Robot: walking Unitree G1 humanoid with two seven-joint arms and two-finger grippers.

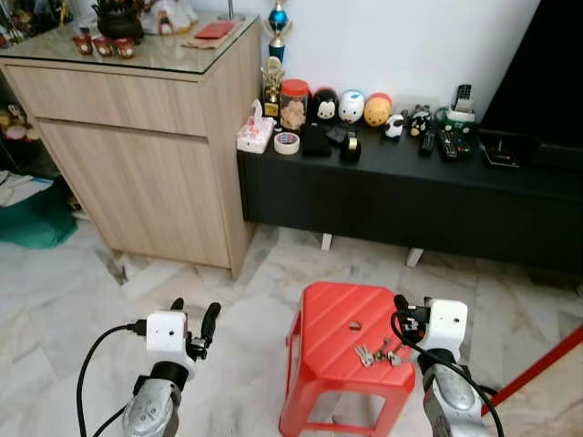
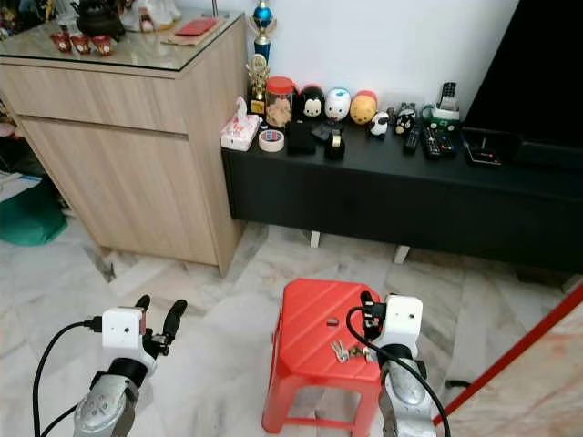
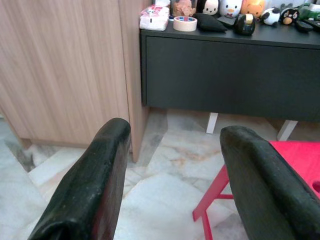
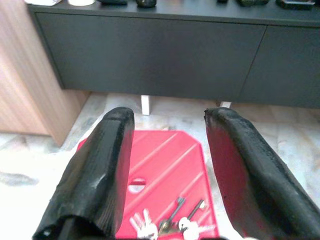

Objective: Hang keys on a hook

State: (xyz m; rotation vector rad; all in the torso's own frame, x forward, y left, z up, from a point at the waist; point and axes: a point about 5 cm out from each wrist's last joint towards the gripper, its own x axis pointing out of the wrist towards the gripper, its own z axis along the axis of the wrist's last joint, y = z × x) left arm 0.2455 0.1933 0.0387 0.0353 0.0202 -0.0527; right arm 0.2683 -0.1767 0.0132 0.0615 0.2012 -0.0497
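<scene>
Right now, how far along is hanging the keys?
Nothing is done yet: the bunch of silver metal keys lies on the red plastic stool. The open right gripper is above them, gripping nothing; the left gripper is open too. Picking up and hanging remain.

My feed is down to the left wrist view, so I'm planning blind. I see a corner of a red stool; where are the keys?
Observer: The keys lie on the red stool, on the near right part of its top, just nearer than the round hole.
Operator: Which pincer is closer to them?
Observer: The right pincer. It is open and sits at the stool's right edge, with the keys below and ahead of its fingers.
Operator: And my left pincer, relative to the stool?
Observer: The left pincer is open over the marble floor, well to the stool's left.
</scene>
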